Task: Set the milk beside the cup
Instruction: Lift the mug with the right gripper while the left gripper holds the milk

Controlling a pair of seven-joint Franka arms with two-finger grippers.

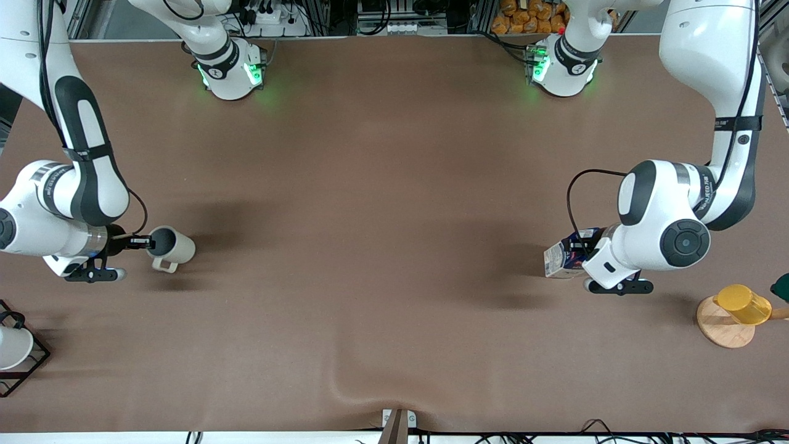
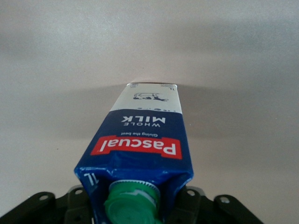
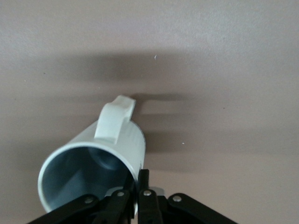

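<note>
The cup (image 1: 174, 246), a cream-beige mug with a dark grey inside, is at the right arm's end of the table. My right gripper (image 1: 145, 242) is shut on its rim, one finger inside and one outside, as the right wrist view shows for the gripper (image 3: 135, 184) and the cup (image 3: 100, 158). The mug's handle points toward the front camera. The milk (image 1: 562, 256), a dark blue and white carton with a green cap, is at the left arm's end, tilted. My left gripper (image 1: 588, 251) is closing on its top. In the left wrist view the gripper (image 2: 135, 198) is closing on the milk (image 2: 145, 130) at its gable.
A yellow cup (image 1: 743, 304) on a round wooden base (image 1: 722, 327) stands at the left arm's end, nearer the front camera than the milk. A white cup (image 1: 11, 346) in a black wire rack (image 1: 34, 364) stands at the right arm's end. The brown table cover (image 1: 394, 246) lies between.
</note>
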